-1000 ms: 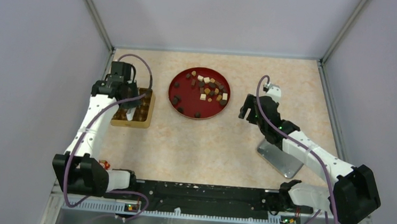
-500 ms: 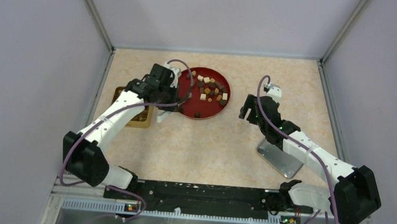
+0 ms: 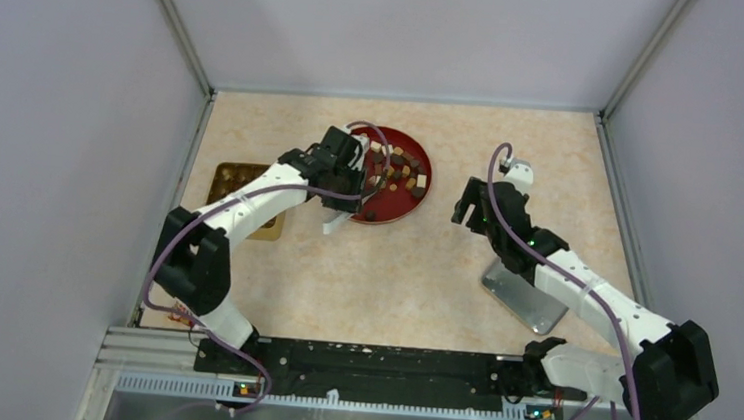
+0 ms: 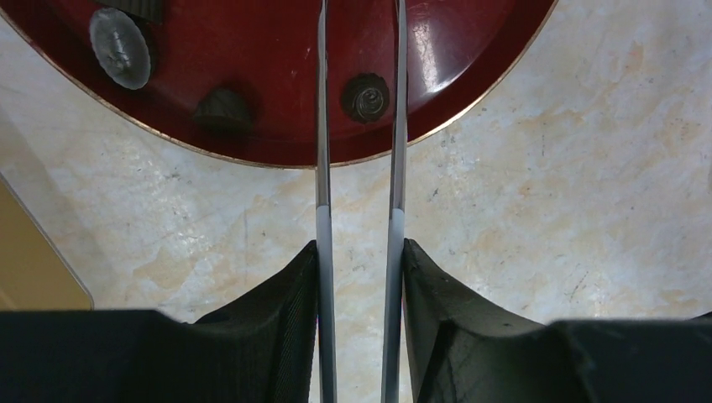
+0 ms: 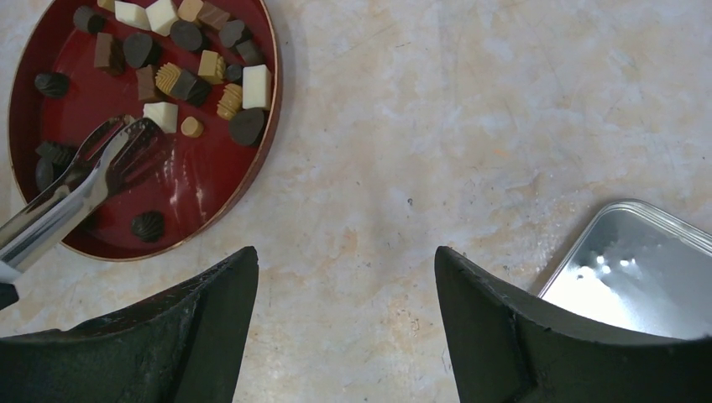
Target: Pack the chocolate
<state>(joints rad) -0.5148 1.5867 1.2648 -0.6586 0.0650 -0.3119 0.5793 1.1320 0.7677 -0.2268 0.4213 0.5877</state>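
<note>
View: overhead
Table: beige marbled top.
Plate: red, round, mid-table toward the far side.
Chocolate: small dark, tan and cream pieces on the plate, most clustered in its far right part, a few dark ones apart nearer the arms.
Left gripper: over the near left rim of the plate, clamped on a pair of tongs.
Tongs: metal, white handle end over the table, tips toward the plate.
Box: gold, left of the plate, partly hidden by the left arm; contents not discernible.
Right gripper: right of the plate, clear of it.
Lid: silvery, flat on the table under the right arm.

View: left wrist
Fingers: black, pressed against the outer sides of the two tong blades.
Blades: narrowly apart, reaching over the plate's rim.
Dark chocolate piece: on the plate, seen between the blades; contact not discernible.

View: right wrist
Jaws: wide apart, nothing between them, bare table below.
Plate: upper left, chocolate bunched at its far side, tong tips above its middle.
Lid: lower right.
</note>
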